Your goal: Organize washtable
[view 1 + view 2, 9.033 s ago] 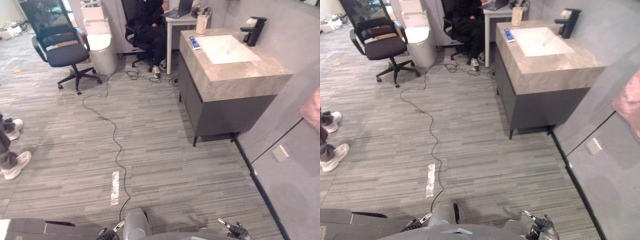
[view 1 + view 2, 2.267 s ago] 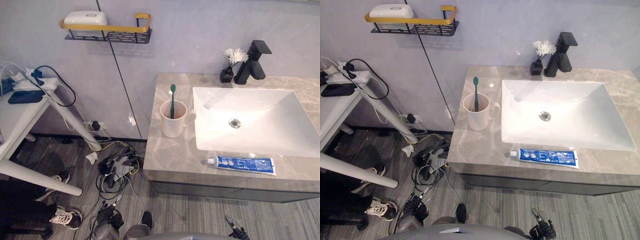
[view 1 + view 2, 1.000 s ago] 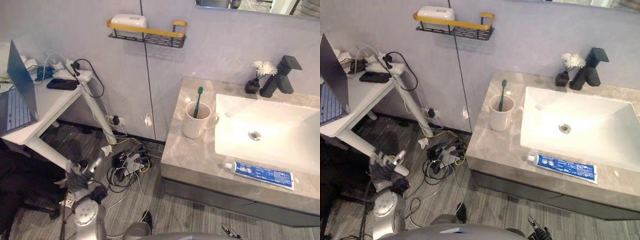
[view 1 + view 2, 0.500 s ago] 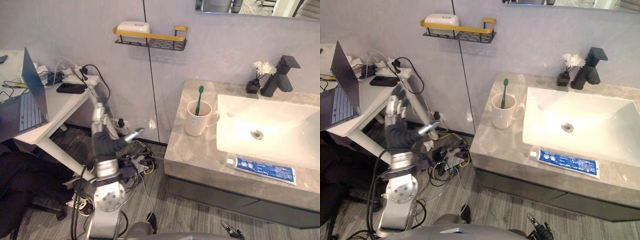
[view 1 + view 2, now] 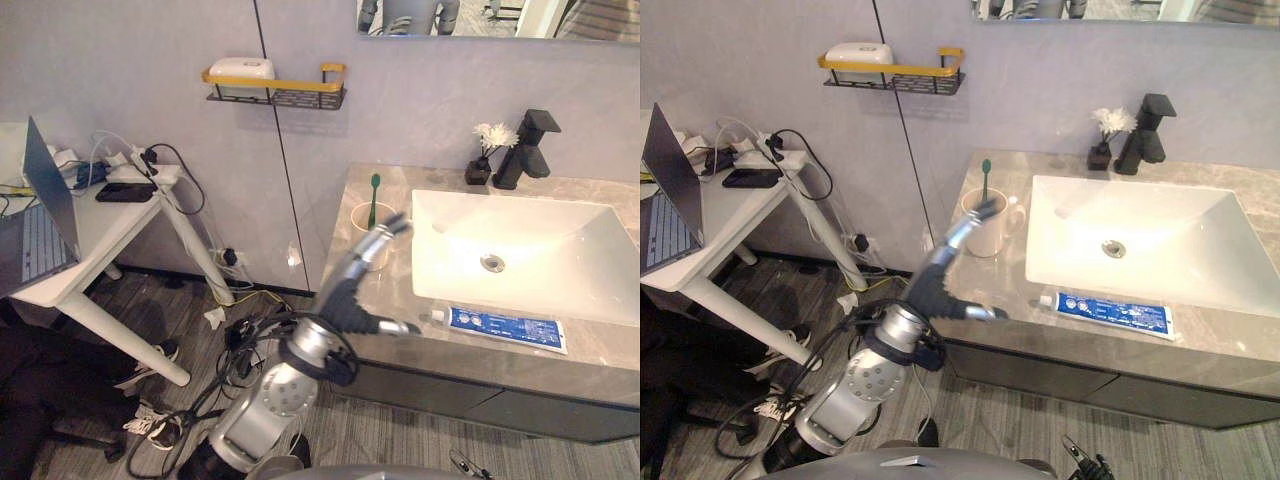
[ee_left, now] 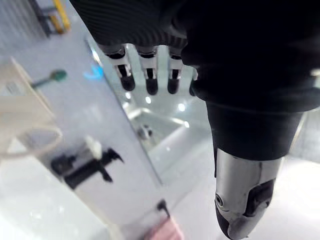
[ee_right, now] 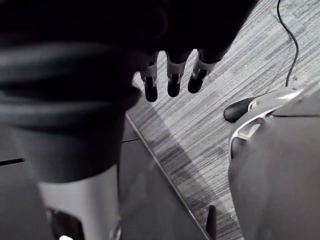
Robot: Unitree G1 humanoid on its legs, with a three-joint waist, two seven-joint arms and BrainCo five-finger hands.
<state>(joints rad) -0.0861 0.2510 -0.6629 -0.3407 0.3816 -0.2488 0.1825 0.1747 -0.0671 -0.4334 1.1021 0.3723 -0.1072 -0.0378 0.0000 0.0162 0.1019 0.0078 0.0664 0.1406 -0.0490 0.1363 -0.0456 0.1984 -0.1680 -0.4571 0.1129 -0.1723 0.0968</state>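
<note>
Left eye view
- Left hand: centre of frame, above the front-left corner of the surface. Fingers are straight and apart, the thumb is out sideways, and it holds nothing.
- Mug: cream, just left of the basin. The fingertips overlap its front; contact cannot be told.
- Toothbrush: green, upright in the mug.
- Toothpaste tube: lying flat along the front edge, right of centre, just in front of the basin. Its cap is near the thumb tip.
- Faucet: black, upper right, behind the basin.
- Flower vase: just left of the faucet.
- Wall shelf: upper left, carrying a white box.

Right eye view
- Layout: same. The hand is left of centre, with its fingers reaching up to the mug.

Left wrist view
- Left hand: fingers in a straight row, thumb apart, nothing between them.
- Past the fingers: the mug with the toothbrush, and the faucet.

Right wrist view
- Right hand: fingers hang relaxed and unclenched, holding nothing.
- Floor: grey striped, beyond the fingertips.
</note>
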